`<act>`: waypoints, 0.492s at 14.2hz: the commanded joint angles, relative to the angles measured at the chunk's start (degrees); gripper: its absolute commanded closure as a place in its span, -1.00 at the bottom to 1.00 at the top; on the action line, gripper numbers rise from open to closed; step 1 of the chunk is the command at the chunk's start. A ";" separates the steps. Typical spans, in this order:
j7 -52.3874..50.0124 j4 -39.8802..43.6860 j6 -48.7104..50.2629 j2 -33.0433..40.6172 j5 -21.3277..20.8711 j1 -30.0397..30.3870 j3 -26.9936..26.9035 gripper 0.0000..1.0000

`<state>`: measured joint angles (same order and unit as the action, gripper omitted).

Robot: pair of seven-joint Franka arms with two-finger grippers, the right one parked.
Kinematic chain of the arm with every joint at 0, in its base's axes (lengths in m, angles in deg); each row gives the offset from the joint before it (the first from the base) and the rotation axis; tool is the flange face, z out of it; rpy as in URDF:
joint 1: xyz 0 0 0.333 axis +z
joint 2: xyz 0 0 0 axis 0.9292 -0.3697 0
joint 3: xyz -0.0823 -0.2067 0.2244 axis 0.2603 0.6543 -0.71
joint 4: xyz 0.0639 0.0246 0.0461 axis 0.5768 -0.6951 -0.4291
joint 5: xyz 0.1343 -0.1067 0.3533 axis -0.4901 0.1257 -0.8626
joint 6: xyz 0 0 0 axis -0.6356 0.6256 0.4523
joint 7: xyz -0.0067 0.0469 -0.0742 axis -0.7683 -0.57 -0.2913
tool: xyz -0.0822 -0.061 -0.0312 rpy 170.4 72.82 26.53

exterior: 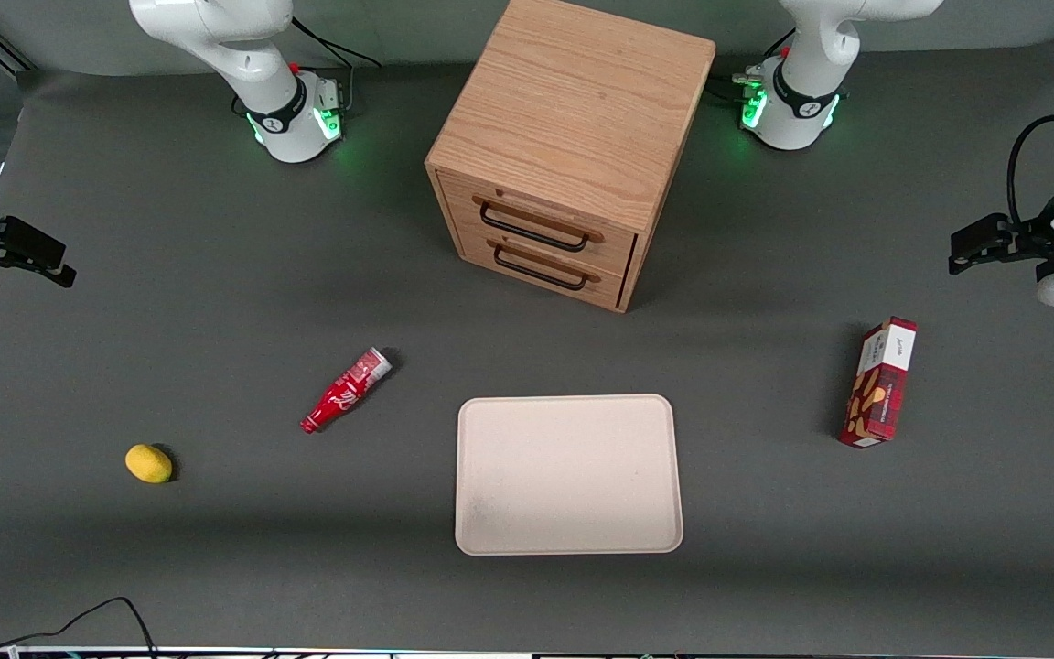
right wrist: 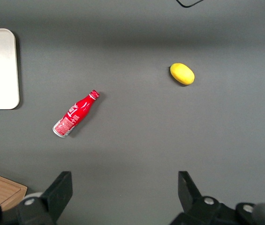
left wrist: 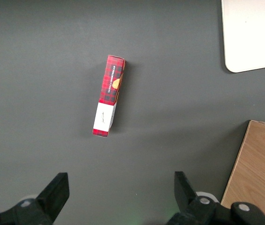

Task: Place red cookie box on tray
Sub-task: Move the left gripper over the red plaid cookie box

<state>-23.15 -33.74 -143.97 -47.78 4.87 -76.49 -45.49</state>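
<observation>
Wooden drawer cabinet [exterior: 573, 146] upright; red bottle [exterior: 345, 390] lying flat; yellow lemon [exterior: 149, 463] nearer camera.

Left gripper [exterior: 964, 253] up at working arm's end, fingers spread wide, bare grey mat beneath. Long dark-red tartan cardboard cookie box [exterior: 878, 383] lies alone on the mat, open room all round it. Clear lane of mat between box and flat cream-beige rounded tray [exterior: 568, 474], nothing lying on tray. Only tall obstacle: light oak two-drawer cabinet [exterior: 573, 146], farther from front camera than tray, well apart from box
</observation>
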 commanded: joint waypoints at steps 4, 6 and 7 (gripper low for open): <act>-0.46 2.61 2.07 -1.11 -0.54 -1.13 -0.84 -1.00; 0.23 2.62 2.24 -2.07 -0.63 -1.05 -0.93 -1.00; 0.67 2.18 2.24 -2.43 -0.97 -1.05 -0.93 -1.00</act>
<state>-23.12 -33.20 -143.40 -48.36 4.79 -76.51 -45.54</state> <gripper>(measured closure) 0.000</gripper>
